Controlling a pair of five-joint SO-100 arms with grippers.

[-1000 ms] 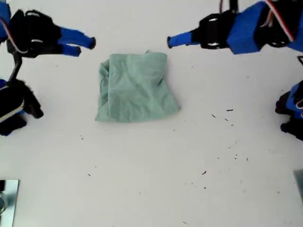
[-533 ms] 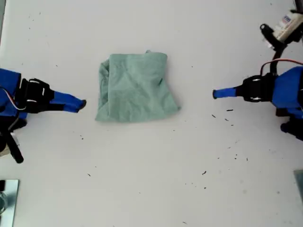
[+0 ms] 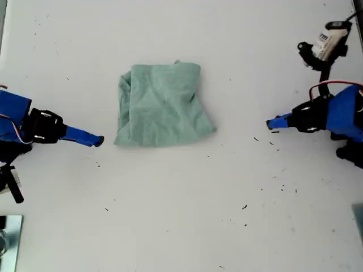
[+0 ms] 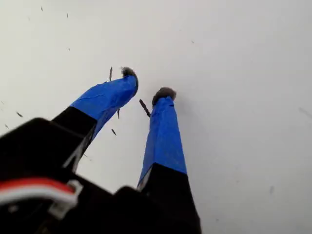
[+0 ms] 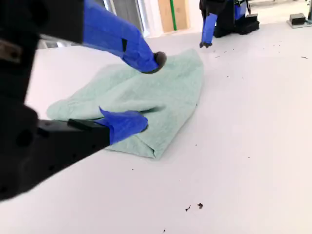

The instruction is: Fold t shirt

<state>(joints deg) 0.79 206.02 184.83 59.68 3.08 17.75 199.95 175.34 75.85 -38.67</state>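
Observation:
The t shirt (image 3: 161,105) lies in a crumpled, roughly square pale green bundle on the white table, and it also shows in the second wrist view (image 5: 165,92). My second gripper (image 3: 99,140) rests low at the exterior view's left, just off the shirt's near corner. Its jaws stand open (image 5: 150,91) in front of the cloth, holding nothing. My first gripper (image 3: 270,123) is at the exterior view's right, well clear of the shirt. Its blue fingers stand slightly apart (image 4: 146,84) over bare table among dark specks.
Dark specks (image 3: 275,141) dot the table on the exterior view's right. A white device on a black mount (image 3: 326,42) sits at that view's upper right. A metal piece (image 3: 8,238) lies at its lower left corner.
Both arms have swung from beside the shirt's far edge toward the near side. In the last half second the first gripper drew back toward the exterior view's right. The shirt has not moved.

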